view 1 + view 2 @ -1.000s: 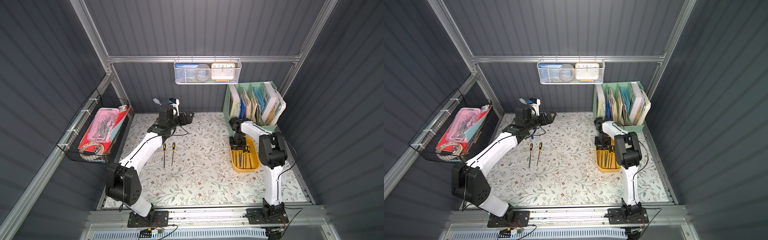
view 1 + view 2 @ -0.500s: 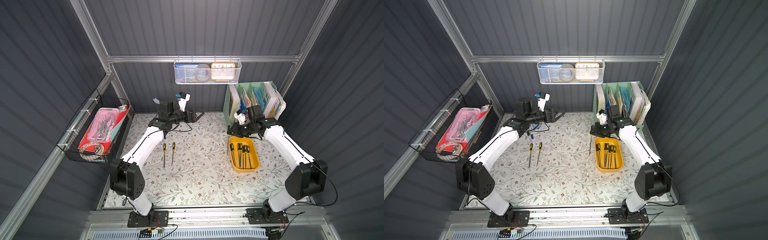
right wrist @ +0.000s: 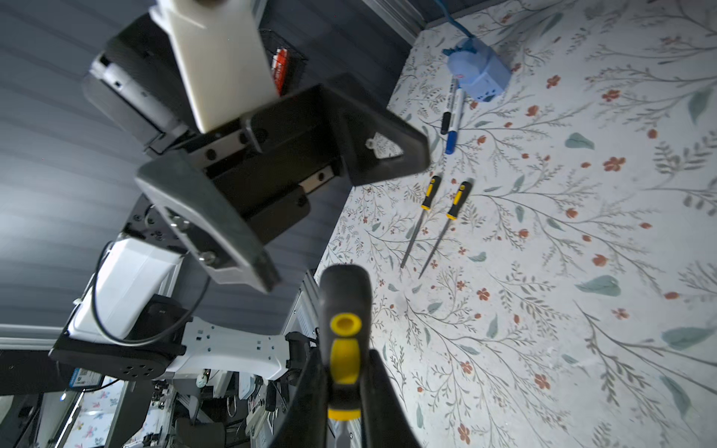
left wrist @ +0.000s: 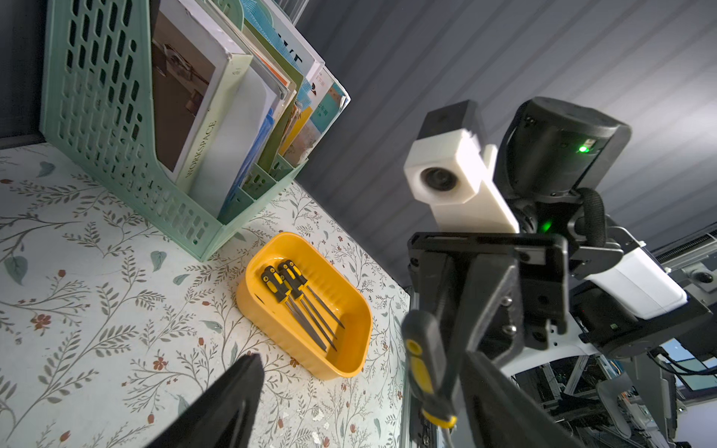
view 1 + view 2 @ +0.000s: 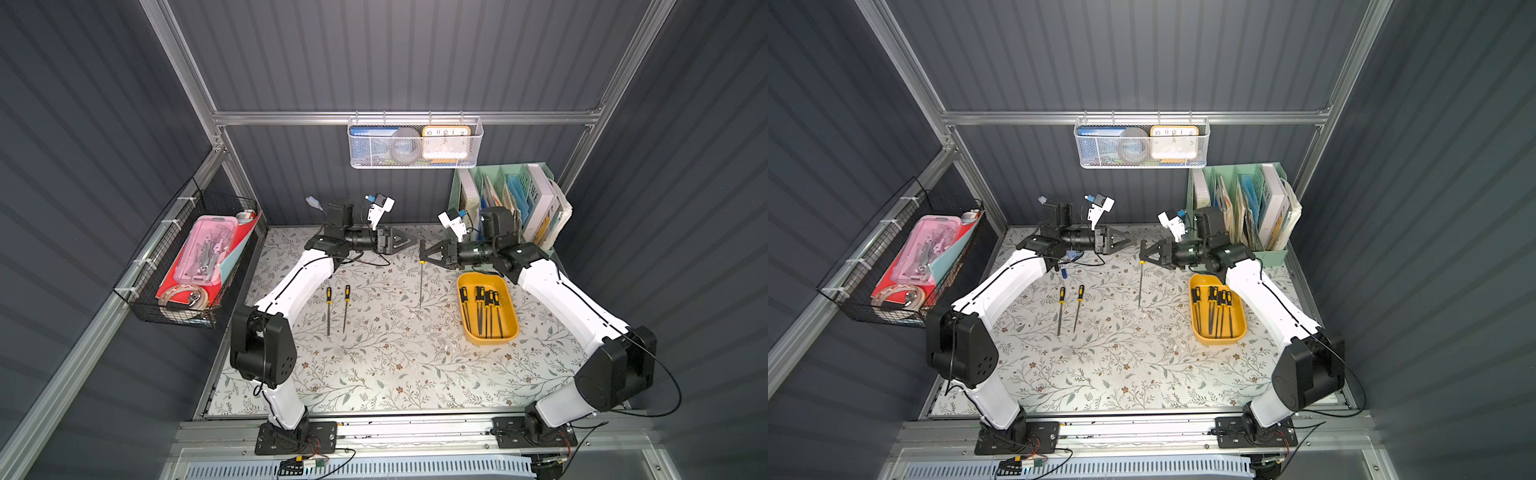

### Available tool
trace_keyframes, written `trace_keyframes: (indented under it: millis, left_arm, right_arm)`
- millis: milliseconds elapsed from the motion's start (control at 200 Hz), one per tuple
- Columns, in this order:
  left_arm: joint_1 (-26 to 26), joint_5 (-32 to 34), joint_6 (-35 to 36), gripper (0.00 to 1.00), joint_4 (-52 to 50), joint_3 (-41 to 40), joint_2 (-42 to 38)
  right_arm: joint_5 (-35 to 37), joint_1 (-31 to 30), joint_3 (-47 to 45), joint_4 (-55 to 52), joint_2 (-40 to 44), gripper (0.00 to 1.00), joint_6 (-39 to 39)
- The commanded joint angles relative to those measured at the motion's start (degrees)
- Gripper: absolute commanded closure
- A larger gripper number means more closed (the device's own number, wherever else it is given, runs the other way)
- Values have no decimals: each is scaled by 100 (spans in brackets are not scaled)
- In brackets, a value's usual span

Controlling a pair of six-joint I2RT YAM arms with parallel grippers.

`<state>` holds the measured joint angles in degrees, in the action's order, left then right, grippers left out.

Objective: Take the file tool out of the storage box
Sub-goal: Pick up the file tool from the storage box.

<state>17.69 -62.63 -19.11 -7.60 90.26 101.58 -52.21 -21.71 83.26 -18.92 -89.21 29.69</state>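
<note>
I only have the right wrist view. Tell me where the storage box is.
Observer: The storage box sits on the mat in front of the green book organiser, beside the right arm.
Operator: Say whether it's empty.
Observer: No, several files lie in it, handles toward the organiser.
Operator: Describe how my tool sits.
Observer: The right claw grips the held file by its handle. In both top views the blade points toward the table's front edge, clear of the box.
</note>
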Motion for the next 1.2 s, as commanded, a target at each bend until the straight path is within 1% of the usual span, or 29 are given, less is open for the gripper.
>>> trace_keyframes:
  millis: [0, 190, 285, 435, 555, 640, 690, 745, 815, 891, 911, 971, 1016, 1096, 1116, 1136, 1161, 1196]
  left_arm:
    - [66, -346, 293, 16, -313, 141, 97]
    - [88, -501, 316, 21, -348, 124, 102]
    - [94, -760, 266, 21, -236, 68, 92]
    - [94, -896, 267, 28, -216, 12, 77]
    - [94, -1004, 273, 44, -249, -43, 99]
    - [94, -1077, 319, 50, -295, -61, 86]
    - [94, -1138, 329, 55, -303, -77, 77]
    - [94, -1193, 357, 64, -325, -85, 65]
    - [94, -1230, 397, 79, -346, -111, 43]
    - [94, -1242, 427, 100, -382, -146, 33]
    - [94, -1215, 445, 100, -406, -153, 28]
    - [94, -1083, 474, 100, -489, -188, 13]
    - [94, -958, 478, 100, -532, -210, -10]
    - [94, -518, 400, 100, -529, -276, -63]
    - [80, -346, 369, 100, -537, -291, -74]
    - [85, -154, 316, 100, -547, -309, -83]
    - [86, 192, 267, 100, -577, -322, -94]
    - [85, 713, 170, 100, -643, -320, -86]
  right_arm:
    - [-209, -178, 272, 86, -194, 100, 46]
    - [-176, -307, 348, 29, -306, 100, -1]
    - [-209, -332, 349, 76, -338, 100, 14]
    - [-175, -333, 366, 236, -337, 100, 92]
    - [-158, -338, 366, 323, -350, 100, 147]
    - [-175, -341, 342, 430, -368, 100, 219]
    - [-158, -339, 326, 476, -355, 100, 248]
    - [-142, -335, 303, 539, -367, 100, 276]
    - [-135, -335, 250, 638, -369, 100, 325]
    - [-86, -331, 184, 727, -373, 98, 356]
    - [-46, -333, 152, 763, -373, 98, 377]
    - [51, -328, 66, 838, -369, 91, 400]
    - [117, -322, 20, 873, -386, 88, 393]
    - [293, -324, -51, 908, -430, 82, 417]
    - [361, -325, -60, 888, -437, 78, 415]
    - [442, -317, -63, 863, -443, 71, 395]
    - [547, -324, -73, 801, -436, 62, 366]
    - [740, -309, -90, 696, -418, 52, 300]
